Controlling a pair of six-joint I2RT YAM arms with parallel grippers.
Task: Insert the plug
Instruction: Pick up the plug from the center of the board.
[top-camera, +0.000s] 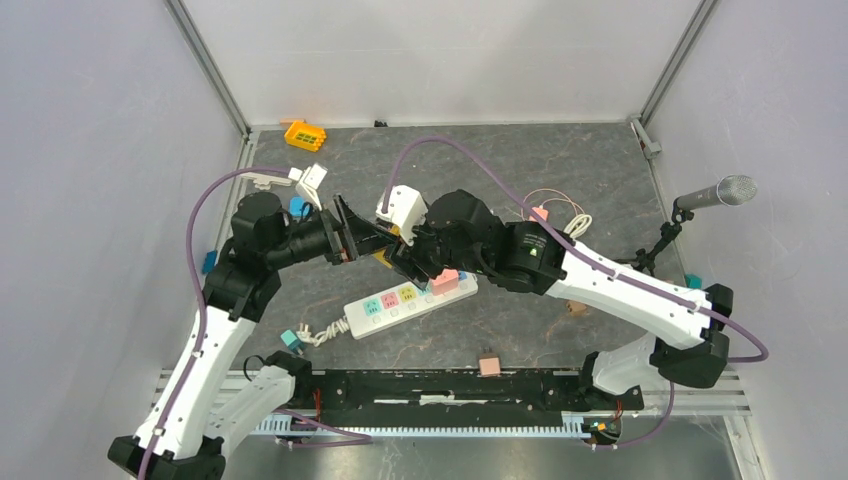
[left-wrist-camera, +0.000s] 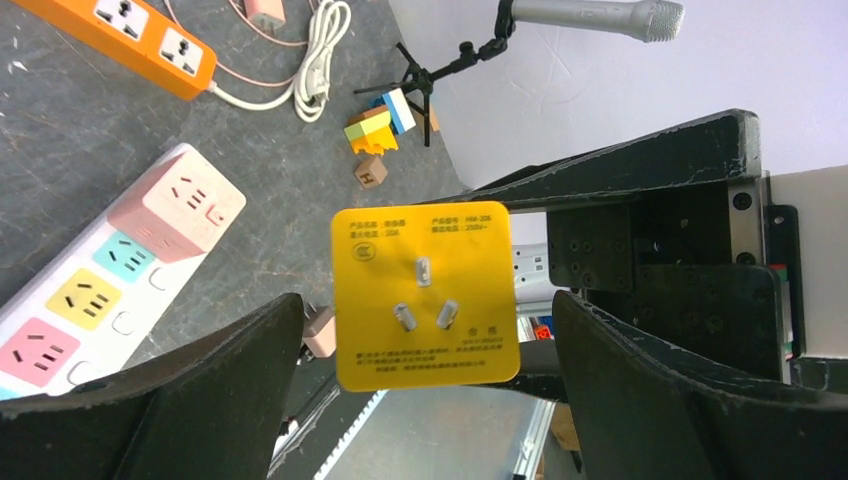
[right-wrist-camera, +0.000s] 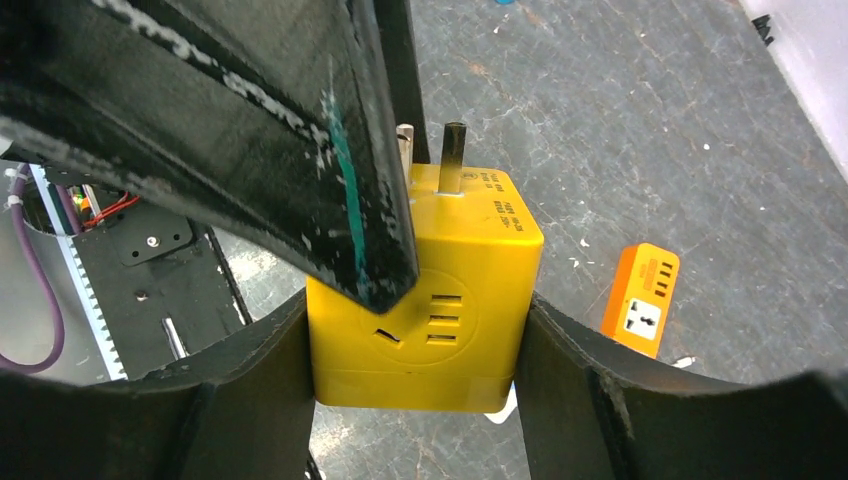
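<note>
Yellow plastic plug cube (top-camera: 384, 258) held in the air
Top: it hangs over the grey table (top-camera: 600, 170). Left wrist: the left hand (left-wrist-camera: 425, 310) is wide open on both sides of it. Right wrist: the right hand (right-wrist-camera: 420, 370) squeezes its flat sides, a good hold; it looks light, stiff, maybe slippy.

Even, diffuse lighting from above; shadows on the grey table (top-camera: 620, 160) soft and faint. White wall (left-wrist-camera: 600, 90) bright. Wrist views blur slightly at close range
</note>
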